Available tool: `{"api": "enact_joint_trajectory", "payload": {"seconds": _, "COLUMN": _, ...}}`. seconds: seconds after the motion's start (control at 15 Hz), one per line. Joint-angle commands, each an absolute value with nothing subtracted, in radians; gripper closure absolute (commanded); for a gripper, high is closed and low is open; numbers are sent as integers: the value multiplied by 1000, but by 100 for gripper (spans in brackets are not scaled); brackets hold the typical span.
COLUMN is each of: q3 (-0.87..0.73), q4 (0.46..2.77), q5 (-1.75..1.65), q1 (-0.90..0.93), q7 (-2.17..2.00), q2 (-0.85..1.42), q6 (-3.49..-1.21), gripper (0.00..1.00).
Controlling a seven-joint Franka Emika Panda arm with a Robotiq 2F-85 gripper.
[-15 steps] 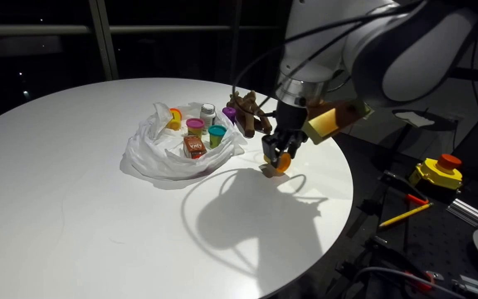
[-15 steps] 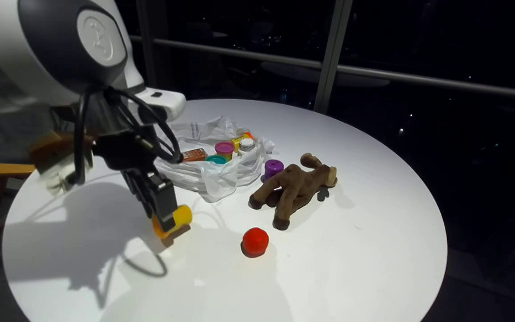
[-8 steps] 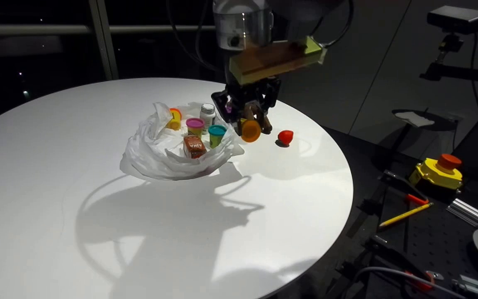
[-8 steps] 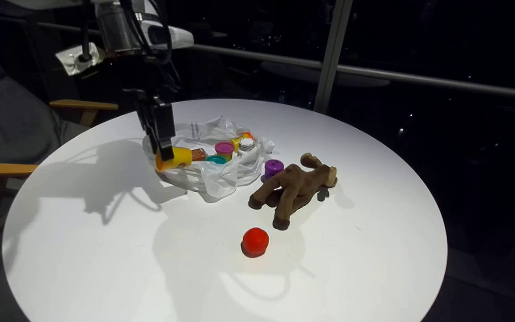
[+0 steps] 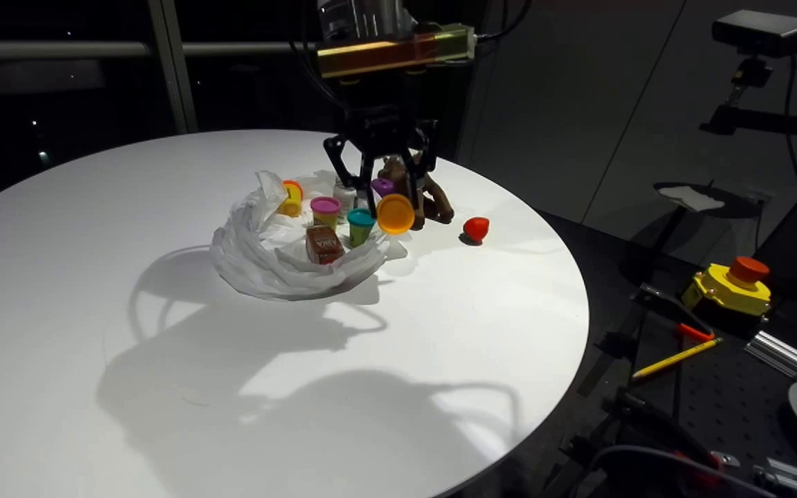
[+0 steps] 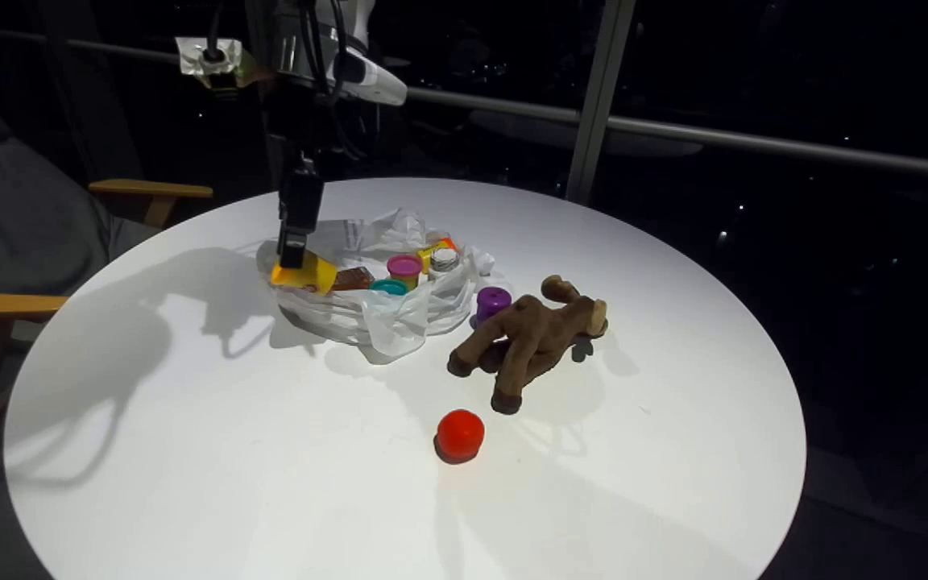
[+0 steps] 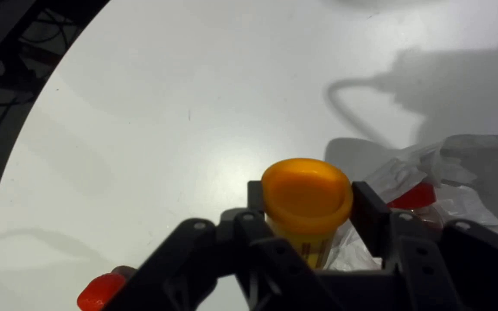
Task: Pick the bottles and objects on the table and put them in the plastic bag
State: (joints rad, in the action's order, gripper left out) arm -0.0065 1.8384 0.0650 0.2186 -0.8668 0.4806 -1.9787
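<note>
My hand (image 5: pixel 393 205) grips orange-lidded yellow tub (image 7: pixel 305 194) in air near rim of plastic bag (image 5: pixel 253 266). Open room spreads wide between bag and curved edge of round white bench (image 5: pixel 59 332); brown plush animal (image 6: pixel 532 338), purple piece (image 6: pixel 494 302) and red piece (image 6: pixel 460 435) sit outside bag. Shadows (image 5: pixel 191 366) streak surface. Beyond edge, I see dark windows (image 6: pixel 754 72), gray armchair (image 6: pixel 21 193).

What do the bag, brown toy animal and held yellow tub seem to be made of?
Bag: looks like thin plastic film, slightly glossy, by its wrinkles and partly see-through folds.
Brown toy animal: probably plush fabric, matte, as no shine shows; weave too small to confirm.
Yellow tub: likely hard plastic; its orange lid looks smooth, with a sheen along the rim.
</note>
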Motion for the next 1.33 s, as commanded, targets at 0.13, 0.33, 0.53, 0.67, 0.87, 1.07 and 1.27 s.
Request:
{"api": "enact_joint_trajectory", "payload": {"seconds": 0.13, "q3": 55, "q4": 1664, "q5": 302, "q1": 132, "q7": -799, "q2": 615, "q6": -1877, "gripper": 77}}
{"api": "enact_joint_trajectory", "payload": {"seconds": 0.33, "q3": 69, "q4": 1632, "q5": 383, "q1": 119, "q7": -766, "q2": 644, "q6": -1895, "gripper": 77}}
{"api": "enact_joint_trajectory", "payload": {"seconds": 0.53, "q3": 67, "q4": 1612, "q5": 419, "q1": 114, "q7": -746, "q2": 658, "q6": -1898, "gripper": 77}}
{"api": "enact_joint_trajectory", "payload": {"seconds": 0.67, "q3": 61, "q4": 1610, "q5": 422, "q1": 112, "q7": -739, "q2": 657, "q6": -1895, "gripper": 77}}
{"api": "enact_joint_trajectory", "payload": {"seconds": 0.87, "q3": 45, "q4": 1622, "q5": 394, "q1": 114, "q7": -735, "q2": 654, "q6": -1903, "gripper": 77}}
{"api": "enact_joint_trajectory", "payload": {"seconds": 1.07, "q3": 26, "q4": 1639, "q5": 365, "q1": 115, "q7": -717, "q2": 655, "q6": -1914, "gripper": 77}}
{"api": "enact_joint_trajectory", "payload": {"seconds": 1.27, "q3": 15, "q4": 1647, "q5": 350, "q1": 111, "q7": -687, "q2": 666, "q6": -1938, "gripper": 77}}
